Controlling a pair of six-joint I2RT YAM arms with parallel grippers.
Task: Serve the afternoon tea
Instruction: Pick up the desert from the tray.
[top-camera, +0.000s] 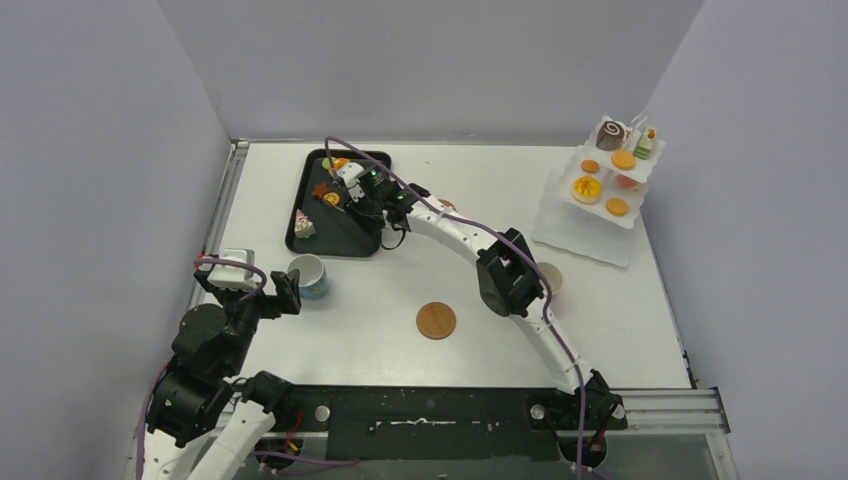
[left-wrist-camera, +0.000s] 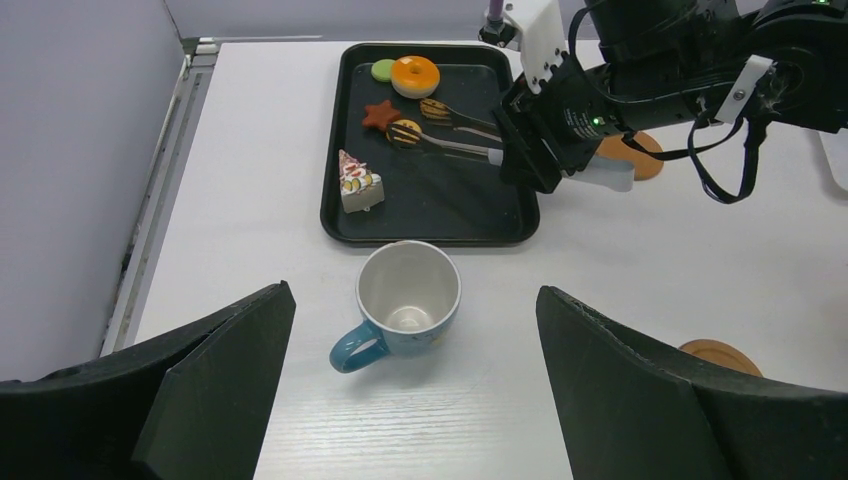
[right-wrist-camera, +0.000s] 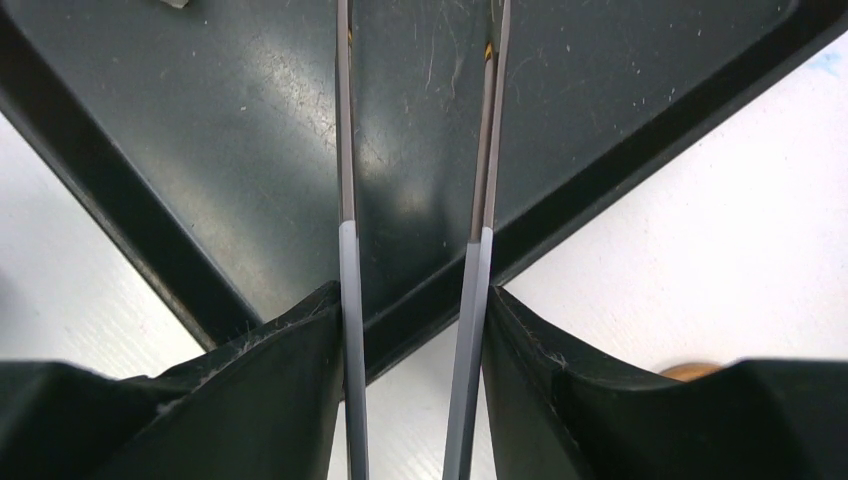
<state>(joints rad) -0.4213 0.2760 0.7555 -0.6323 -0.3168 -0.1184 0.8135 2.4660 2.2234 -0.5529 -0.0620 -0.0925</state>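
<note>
The blue cup (left-wrist-camera: 408, 297) stands upright on the table in front of the black tray (left-wrist-camera: 430, 215). My left gripper (left-wrist-camera: 412, 300) is open, its fingers apart, higher than the cup and not touching it. On the tray lie a cake slice (left-wrist-camera: 357, 183), a star cookie (left-wrist-camera: 379, 114), an orange tart (left-wrist-camera: 415, 75), a green disc (left-wrist-camera: 383, 70) and one round cookie (left-wrist-camera: 404, 131). My right gripper (right-wrist-camera: 412, 320) is part open around the metal tongs (right-wrist-camera: 345, 200). The tongs' tips reach the round cookie.
A white tiered stand (top-camera: 610, 185) at the far right carries a chocolate roll, orange tarts and cookies. One wooden coaster (top-camera: 436, 320) lies mid-table, and another (left-wrist-camera: 640, 160) peeks from under the right arm. A pale cup (top-camera: 550, 272) is half hidden behind that arm's elbow.
</note>
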